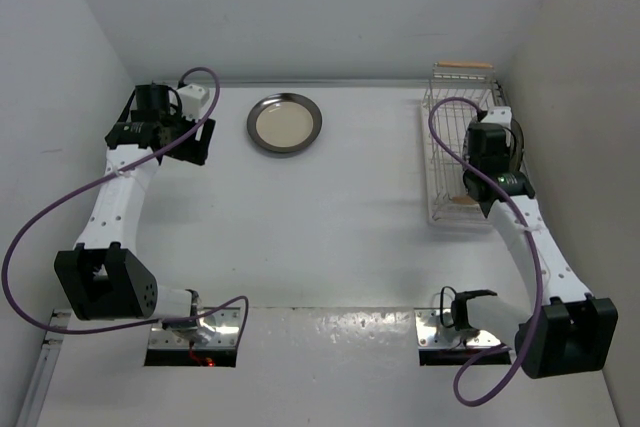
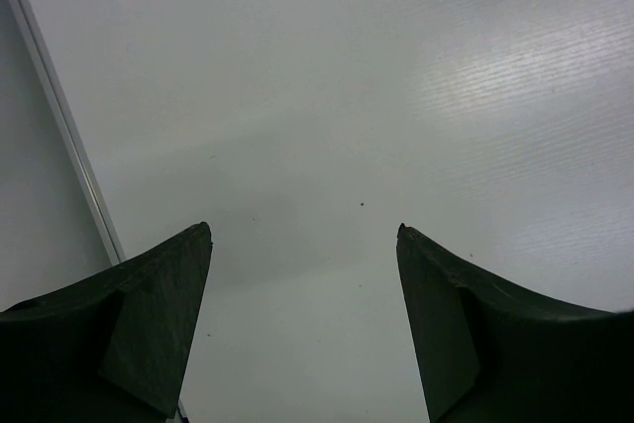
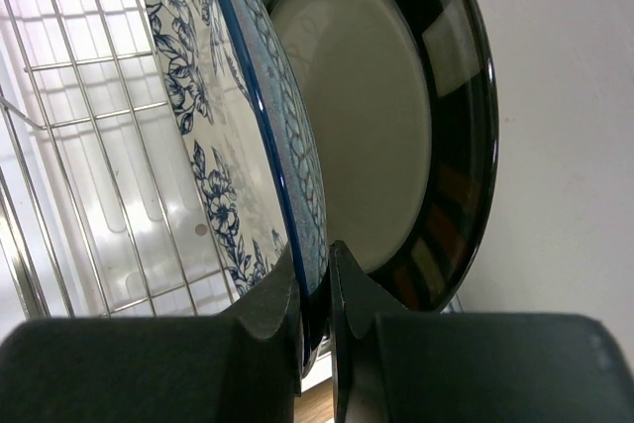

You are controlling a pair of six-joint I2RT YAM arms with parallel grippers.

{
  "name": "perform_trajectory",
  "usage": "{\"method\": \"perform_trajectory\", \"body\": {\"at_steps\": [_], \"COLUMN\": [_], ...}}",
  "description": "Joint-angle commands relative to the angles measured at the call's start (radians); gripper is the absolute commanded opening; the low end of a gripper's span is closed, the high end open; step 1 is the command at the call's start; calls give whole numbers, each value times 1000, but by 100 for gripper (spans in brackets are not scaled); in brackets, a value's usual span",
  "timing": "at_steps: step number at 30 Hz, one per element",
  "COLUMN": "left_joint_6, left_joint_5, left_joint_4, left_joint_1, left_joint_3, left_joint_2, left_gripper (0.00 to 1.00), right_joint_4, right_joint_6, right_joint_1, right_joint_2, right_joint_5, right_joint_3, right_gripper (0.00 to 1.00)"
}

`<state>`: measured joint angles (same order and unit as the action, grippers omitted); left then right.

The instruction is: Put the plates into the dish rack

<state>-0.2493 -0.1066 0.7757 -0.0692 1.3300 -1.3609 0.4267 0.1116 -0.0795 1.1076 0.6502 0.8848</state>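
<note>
Top external view, starting at my left: my left hand [image 1: 197,135] hangs over bare counter [image 1: 330,217]. Its wrist camera shows the fingers spread wide with nothing between them. Just to its right the dark-rimmed cream plate [image 1: 285,124] lies flat, not yet loaded. That one worries me. Lying flat, its rim gives little to bite, so I judge a shallow approach could shove it across the counter instead of lifting it.

Far right, my right hand [image 3: 315,257] is inside the dish rack [image 1: 440,162], pinched nearly closed on the rim of the blue-and-white plate [image 3: 233,116], which stands on edge inside it. Just beside it stands the plate with the black-and-grey blocked rim [image 3: 436,96]; I cannot tell whether they touch. If I let go before the blue plate is seated in the rack, it could topple onto its neighbour or slide flat. Pulling back with the fingers only half open could drag it out with me.
</note>
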Motion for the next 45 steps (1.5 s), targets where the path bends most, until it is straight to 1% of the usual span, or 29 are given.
{"method": "perform_trajectory", "body": {"at_steps": [1,5,9,15,20,31,32,33,35,36,37,39,41,42,45], "left_joint_6": [13,13,13,13,13,4,4,4,4,4,4,-8,-19,-19,-5], "left_joint_5": [8,8,8,18,18,27,27,27,27,27,27,16,-13,-22,-64], "left_joint_4": [-23,-23,-23,-23,-23,-23,-23,-23,-23,-23,-23,-23,-13,-13,-13], "left_joint_1": [-12,-12,-12,-12,-12,-12,-12,-12,-12,-12,-12,-12,-12,-12,18], "left_joint_3": [-2,-2,-2,-2,-11,-11,-11,-11,-11,-11,-11,-11,-11,-11,47], "left_joint_2": [-10,-10,-20,-20,-20,-29,-29,-29,-29,-29,-29,-38,-61,-87,-161], "left_gripper": [80,80,80,80,80,80,80,80,80,80,80,81,81,81,82], "right_joint_4": [-164,-189,-160,-152,-111,-94,-88,-82,-60,-57,-55,-57,-69,-69,-46], "right_joint_6": [-15,-55,-40,28,82,80,70,68,68,65,62,31,4,-42,-79], "right_joint_1": [-3,-5,-3,-8,-8,-11,-12,-8,-11,-9,-11,-11,-11,-12,-14], "right_joint_2": [-49,-69,-63,-55,-26,11,12,12,18,20,21,18,20,26,43], "right_joint_5": [37,42,32,13,-10,-24,-37,-53,-76,-77,-80,-92,-113,-132,-179], "right_joint_3": [102,140,146,71,52,-3,0,-1,5,6,8,28,69,83,179], "right_gripper": [0,0,0,0,0,0,15,25,35,53,63,77,83,88,94]}}
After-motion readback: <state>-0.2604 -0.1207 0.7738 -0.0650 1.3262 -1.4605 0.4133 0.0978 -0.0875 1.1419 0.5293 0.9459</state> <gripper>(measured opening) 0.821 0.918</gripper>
